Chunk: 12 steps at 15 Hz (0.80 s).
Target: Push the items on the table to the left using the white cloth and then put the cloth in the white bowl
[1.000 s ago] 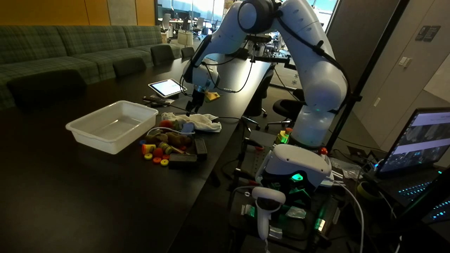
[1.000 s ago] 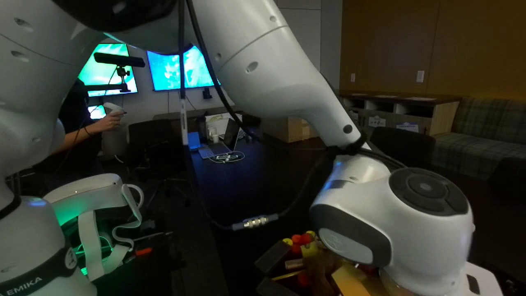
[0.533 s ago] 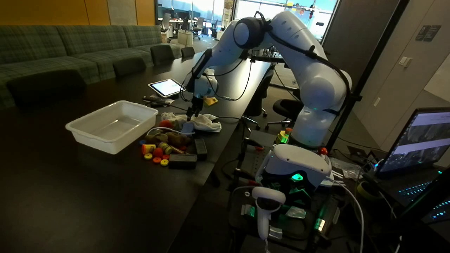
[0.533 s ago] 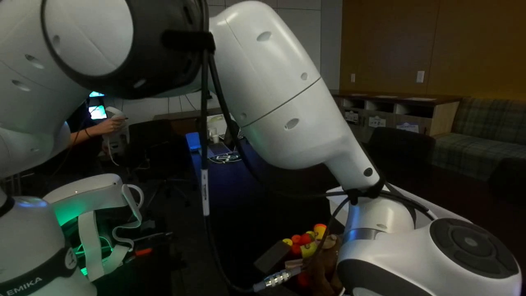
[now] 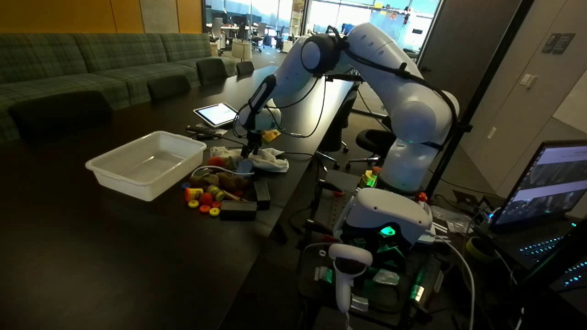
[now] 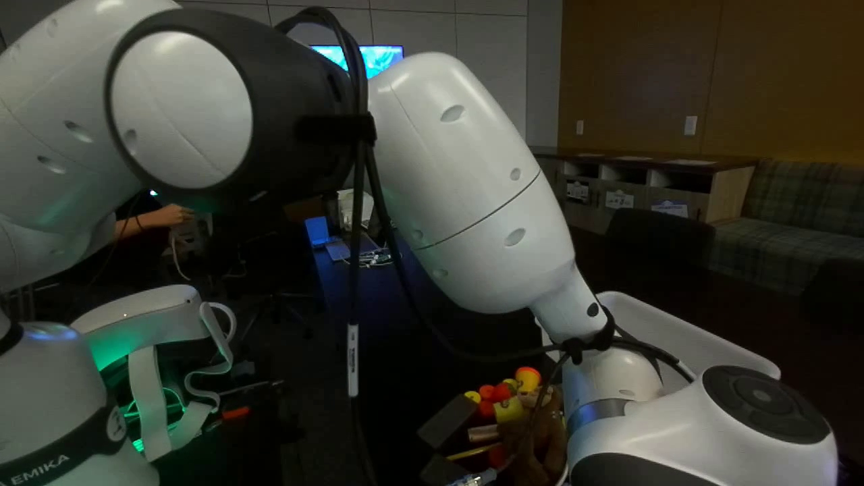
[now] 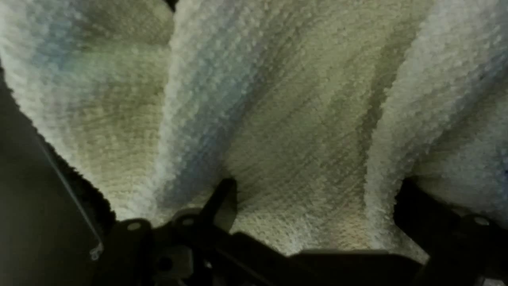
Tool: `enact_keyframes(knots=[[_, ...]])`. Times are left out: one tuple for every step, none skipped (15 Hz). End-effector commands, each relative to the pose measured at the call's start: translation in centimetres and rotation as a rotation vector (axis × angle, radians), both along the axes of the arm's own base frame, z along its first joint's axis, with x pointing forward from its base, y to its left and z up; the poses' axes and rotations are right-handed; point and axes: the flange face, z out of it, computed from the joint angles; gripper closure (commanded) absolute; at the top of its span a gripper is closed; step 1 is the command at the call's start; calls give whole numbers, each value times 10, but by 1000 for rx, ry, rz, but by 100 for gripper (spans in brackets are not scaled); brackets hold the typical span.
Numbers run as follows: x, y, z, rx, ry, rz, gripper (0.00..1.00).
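Note:
On the dark table (image 5: 114,256) the white cloth (image 5: 270,161) lies crumpled behind the items (image 5: 231,182), a cluster of red, orange, yellow, brown and dark objects with a thin white cord. My gripper (image 5: 250,152) points down at the cloth. Seen from the wrist, the gripper (image 7: 316,182) is open, its fingertips (image 7: 227,186) set wide apart against the folded cloth (image 7: 309,131), which fills the space between them. To the cluster's far side stands the white bowl (image 5: 121,183), with nothing in it. An exterior view shows part of the items (image 6: 509,410) and the bowl (image 6: 682,331); the jaws are hidden there.
A tablet (image 5: 215,114) and some dark small items (image 5: 206,131) lie farther back on the table. A black cable (image 5: 298,153) runs past the cloth to the table's edge. A headset (image 5: 390,211) and controller rest beside the arm's base.
The arm has come down over the last second, bringing the gripper from above the cloth to its surface. The jaws stay open. Cloth, items and bowl have not moved.

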Motion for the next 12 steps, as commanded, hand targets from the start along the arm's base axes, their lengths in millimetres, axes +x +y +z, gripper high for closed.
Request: enact_keyframes(knots=[[6,-4,-11,-37,3,-2,27],[3,-5,-10,-32,20,1,32],[1,-6,-10,-35,30,3,39],[-2,-7,-9,-37,43,2,47],[-5,-9,-9,-39,53,2,53],[-11,-11,-6,-26,73,4,61],[-16,-13,-4,-20,83,6,67],[-23,-16,2,-9,96,7,74],[-28,-19,7,8,106,7,81],[-36,-23,17,20,108,4,87],[-42,-27,24,26,111,-3,94],[-51,-32,36,20,104,-15,97]])
